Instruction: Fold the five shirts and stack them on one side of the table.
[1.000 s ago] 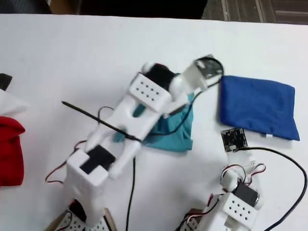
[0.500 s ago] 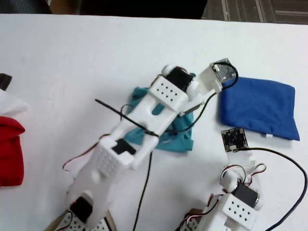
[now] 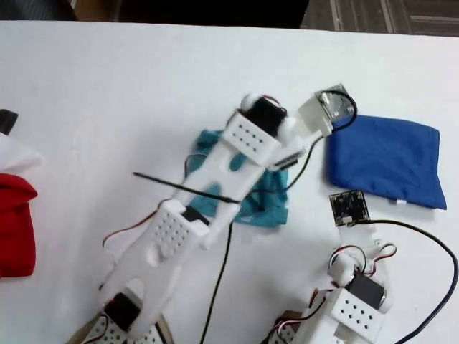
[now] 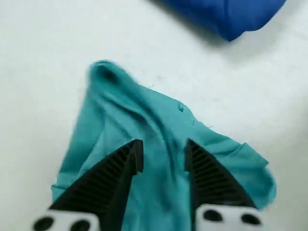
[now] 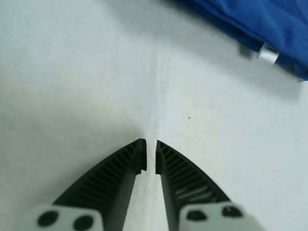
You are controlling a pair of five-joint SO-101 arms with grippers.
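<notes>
A crumpled teal shirt (image 3: 262, 204) lies mid-table, partly under my left arm. In the left wrist view my left gripper (image 4: 163, 154) stands open just over the teal shirt (image 4: 120, 115), a raised fold of cloth between its fingers. From above, the left gripper (image 3: 285, 160) is at the shirt's right side, close to a folded blue shirt (image 3: 384, 158). The blue shirt's edge (image 4: 226, 14) lies beyond the teal one. My right gripper (image 5: 150, 156) is shut over bare table, near the blue shirt's tagged hem (image 5: 255, 24).
A red shirt (image 3: 14, 222) and a white cloth (image 3: 11, 154) lie at the table's left edge. The right arm (image 3: 355, 301) is drawn back at the front right, its cable looping beside it. A thin black cable (image 3: 215, 287) trails along the left arm.
The left arm swung to the right and stretched toward the blue shirt, uncovering the teal shirt's left corner. The right arm stayed still.
</notes>
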